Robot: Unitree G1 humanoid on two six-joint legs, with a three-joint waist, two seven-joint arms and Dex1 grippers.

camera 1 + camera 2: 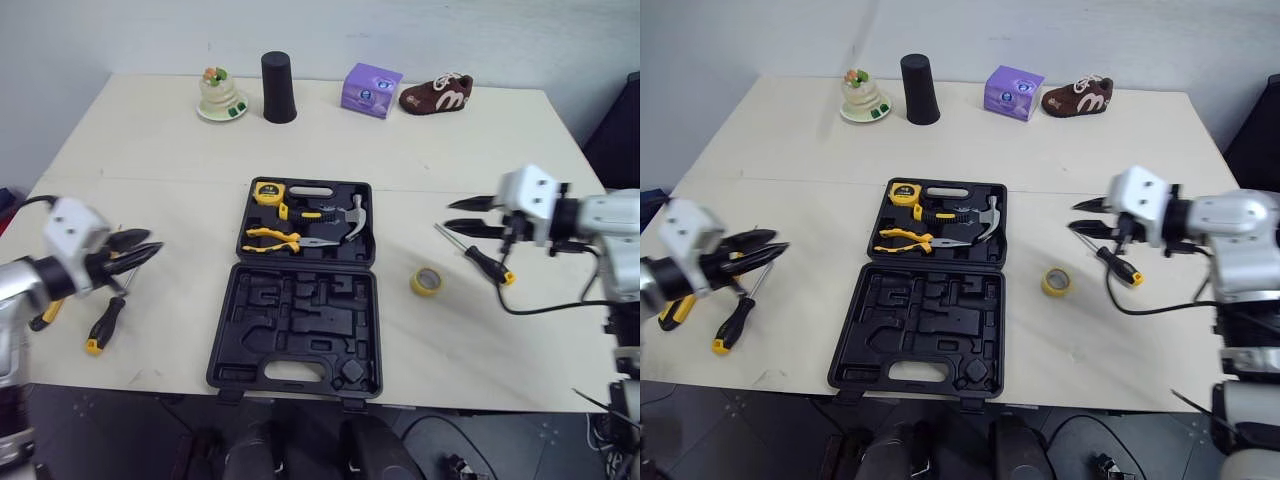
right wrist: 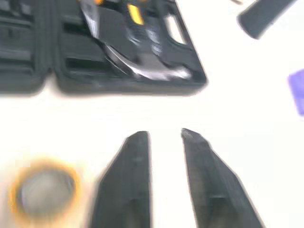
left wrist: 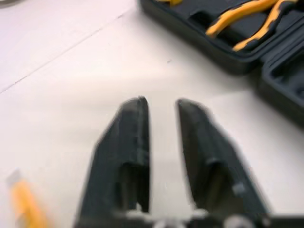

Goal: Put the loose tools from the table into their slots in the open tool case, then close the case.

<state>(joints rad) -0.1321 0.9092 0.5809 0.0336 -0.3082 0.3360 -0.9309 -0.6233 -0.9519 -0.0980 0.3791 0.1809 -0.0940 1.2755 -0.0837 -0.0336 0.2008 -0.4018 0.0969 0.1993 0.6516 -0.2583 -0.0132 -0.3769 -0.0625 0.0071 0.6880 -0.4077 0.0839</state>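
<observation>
The black tool case [image 1: 300,300] lies open mid-table; its far half holds a yellow tape measure [image 1: 267,192], yellow-handled pliers [image 1: 285,239] and a hammer [image 1: 345,217]. Its near half stands empty of tools. A screwdriver [image 1: 480,258] and a yellow tape roll [image 1: 427,281] lie right of the case. A black-and-yellow screwdriver and a utility knife lie at the left. My left gripper [image 1: 145,248] hovers open above them, pointing toward the case. My right gripper [image 1: 462,216] is open, well above the table near the right screwdriver. In the right wrist view the tape roll [image 2: 45,190] lies beside my fingers [image 2: 133,171].
Along the far edge stand a small figurine on a plate [image 1: 220,95], a black cup [image 1: 278,88], a purple box [image 1: 371,90] and a brown shoe [image 1: 436,94]. A seam crosses the table [image 1: 150,180] behind the case.
</observation>
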